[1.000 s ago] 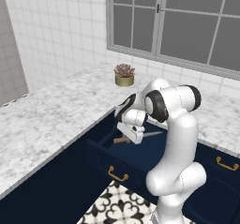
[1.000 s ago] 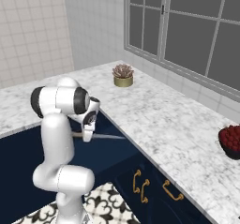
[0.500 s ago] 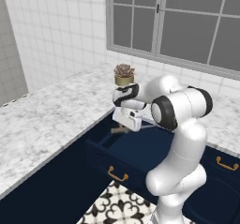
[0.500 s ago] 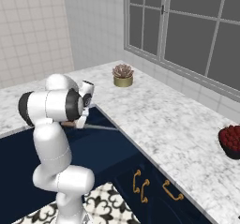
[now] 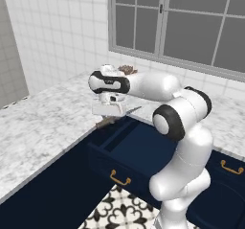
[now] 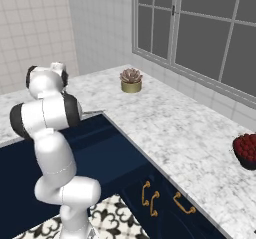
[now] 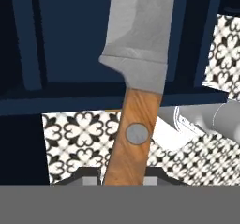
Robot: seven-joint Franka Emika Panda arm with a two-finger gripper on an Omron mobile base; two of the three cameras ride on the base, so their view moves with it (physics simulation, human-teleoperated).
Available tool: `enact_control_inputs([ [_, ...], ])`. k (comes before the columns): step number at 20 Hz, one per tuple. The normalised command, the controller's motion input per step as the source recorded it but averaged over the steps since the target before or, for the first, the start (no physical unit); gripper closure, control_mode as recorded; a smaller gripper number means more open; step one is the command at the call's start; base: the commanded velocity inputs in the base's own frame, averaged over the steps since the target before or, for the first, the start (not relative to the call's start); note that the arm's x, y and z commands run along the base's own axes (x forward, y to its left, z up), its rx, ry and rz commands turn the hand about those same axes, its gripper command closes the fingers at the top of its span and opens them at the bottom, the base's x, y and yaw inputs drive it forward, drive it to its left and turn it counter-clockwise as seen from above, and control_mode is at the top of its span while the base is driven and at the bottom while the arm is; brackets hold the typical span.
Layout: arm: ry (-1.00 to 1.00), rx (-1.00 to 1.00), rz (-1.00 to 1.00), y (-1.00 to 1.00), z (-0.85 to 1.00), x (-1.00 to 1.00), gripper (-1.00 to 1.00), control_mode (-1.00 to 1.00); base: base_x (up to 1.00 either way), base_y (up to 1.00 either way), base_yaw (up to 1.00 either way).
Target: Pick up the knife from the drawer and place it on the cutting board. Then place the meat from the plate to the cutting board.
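While the arm is reaching out over the far-left corner of the open drawer [image 5: 143,146], the gripper [image 5: 108,111] is clamping its jaws on the knife [image 7: 136,82], which is hanging in the air above the drawer's far-left edge, just beside the marble counter [image 5: 43,127]. Item one, the knife: it is being held by the tan wooden handle, low down near its butt end, with the silver blade running away from the hand over the navy drawer interior; in the left base view the handle is poking out to the left of the gripper and the blade tip to the right. Item two, the drawer: it is standing pulled out, brass handle [image 5: 119,179] facing the patterned floor. Item three, a small potted succulent [image 6: 131,80] is sitting far back on the counter near the window; a dark bowl of red fruit [image 6: 246,151] is resting at the far right. Handling note, as a judgement: the carry is going best with the blade kept level and the grip kept firm, since the hold is sitting far from the knife's middle and the blade may droop or swing; lifting clear of the counter lip before travelling toward the cutting board is looking advisable.
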Motion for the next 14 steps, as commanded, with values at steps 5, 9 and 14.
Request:
enact_control_inputs([
  [5,-0.09,-0.15,0.37,0.10,1.00,-0.90,1.00,-1.00,0.00,0.00,0.00],
  [9,-0.16,0.02,0.31,-0.10,0.61,-1.00,1.00,-1.00,0.00,0.00,0.00],
  [14,-0.24,0.36,0.19,-0.56,0.00,-1.00,1.00,-1.00,0.00,0.00,0.00],
])
